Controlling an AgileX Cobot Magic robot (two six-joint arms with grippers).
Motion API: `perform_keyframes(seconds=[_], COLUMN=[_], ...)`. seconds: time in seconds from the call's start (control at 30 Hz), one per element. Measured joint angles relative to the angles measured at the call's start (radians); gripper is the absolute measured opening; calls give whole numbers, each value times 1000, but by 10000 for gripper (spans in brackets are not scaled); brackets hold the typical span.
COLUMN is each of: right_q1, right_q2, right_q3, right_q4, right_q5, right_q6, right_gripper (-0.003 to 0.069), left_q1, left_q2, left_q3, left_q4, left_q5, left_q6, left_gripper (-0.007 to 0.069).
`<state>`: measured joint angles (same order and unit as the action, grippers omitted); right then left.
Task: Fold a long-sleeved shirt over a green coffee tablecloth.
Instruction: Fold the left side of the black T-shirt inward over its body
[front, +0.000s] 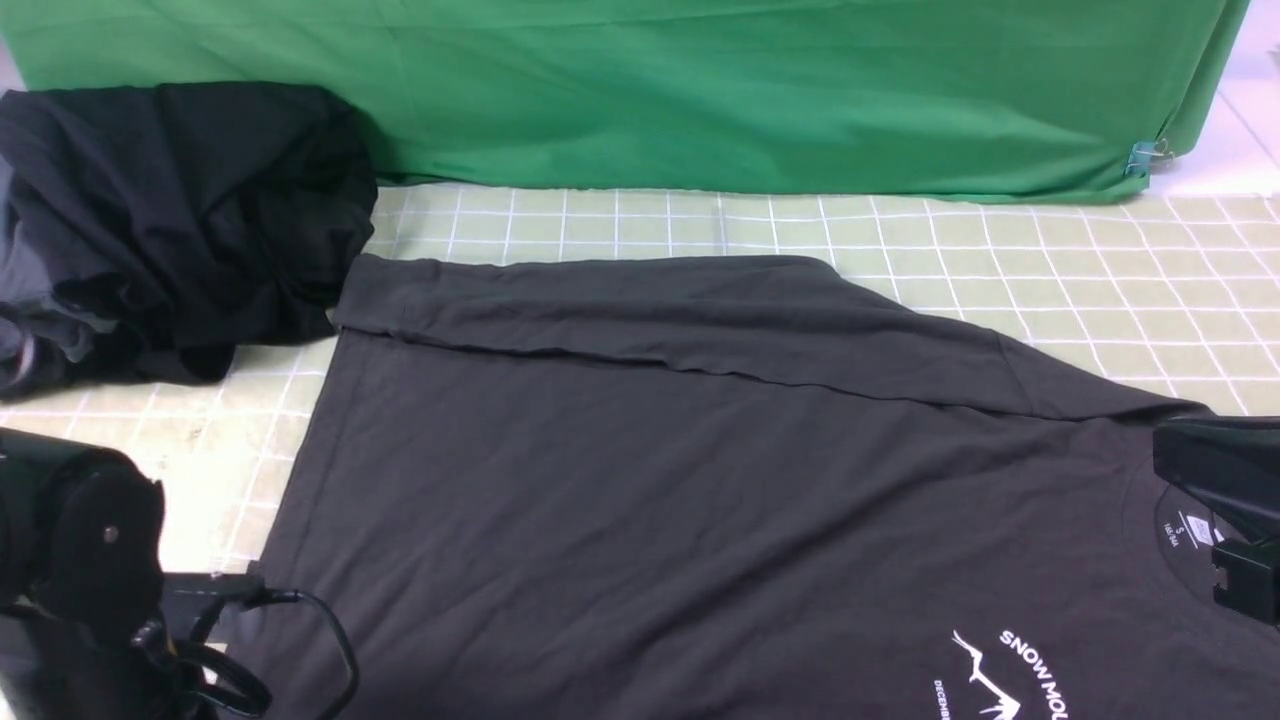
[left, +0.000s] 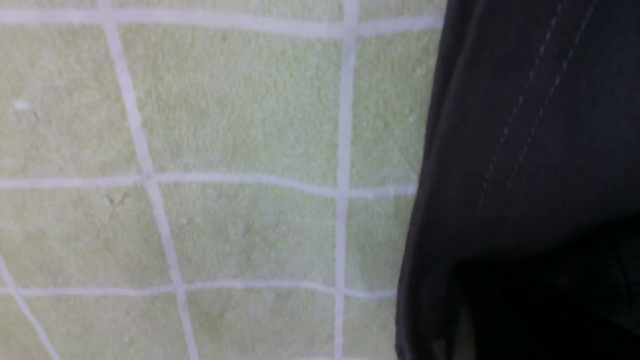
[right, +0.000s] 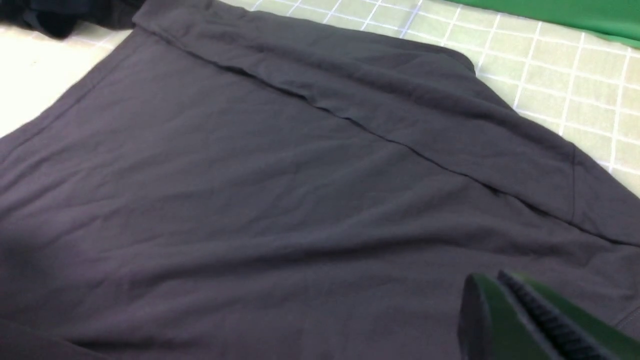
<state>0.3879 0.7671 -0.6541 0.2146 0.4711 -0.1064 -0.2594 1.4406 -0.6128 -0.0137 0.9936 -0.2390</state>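
Left arm (front: 80, 560) sat low in the lower-left corner. Left claw (left: 540, 300) was only a dark blur at the shirt (front: 640, 480) hem, grip unreadable. Shirt lay flat on the tablecloth (front: 1100, 290), long axis left-right, collar at the right edge by the right claw (right: 510, 310); its opening could not be told. Far sleeve lay folded in. No containers. Black pile (front: 170, 220) sat upper left.
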Motion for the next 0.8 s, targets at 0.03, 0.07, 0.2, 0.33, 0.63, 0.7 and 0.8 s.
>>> perform_keyframes(seconds=[0.03, 0.07, 0.2, 0.33, 0.63, 0.7, 0.8], right_q1=[0, 0, 0, 0, 0, 0, 0], right_q2=[0, 0, 0, 0, 6, 16, 51], right_q3=[0, 0, 0, 0, 0, 0, -14], right_q4=[0, 0, 0, 1, 7, 18, 47], right_q5=[1, 1, 0, -14, -25, 0, 123], right_q6=[1, 0, 1, 2, 6, 6, 4], right_gripper=[0, 0, 0, 0, 5, 7, 10], left_q1=[0, 0, 0, 0, 3, 16, 42], left_q2=[-26, -36, -119, -164, -38, 29, 166], left_q3=[-6, -10, -84, -200, -620, -702, -825], left_q4=[-4, -4, -5, -5, 23, 36, 51], left_q5=[25, 37, 98, 128, 143, 147, 148], left_q6=[12, 12, 40, 69, 121, 131, 169], left_gripper=[11, 10, 6, 6, 6, 6, 6])
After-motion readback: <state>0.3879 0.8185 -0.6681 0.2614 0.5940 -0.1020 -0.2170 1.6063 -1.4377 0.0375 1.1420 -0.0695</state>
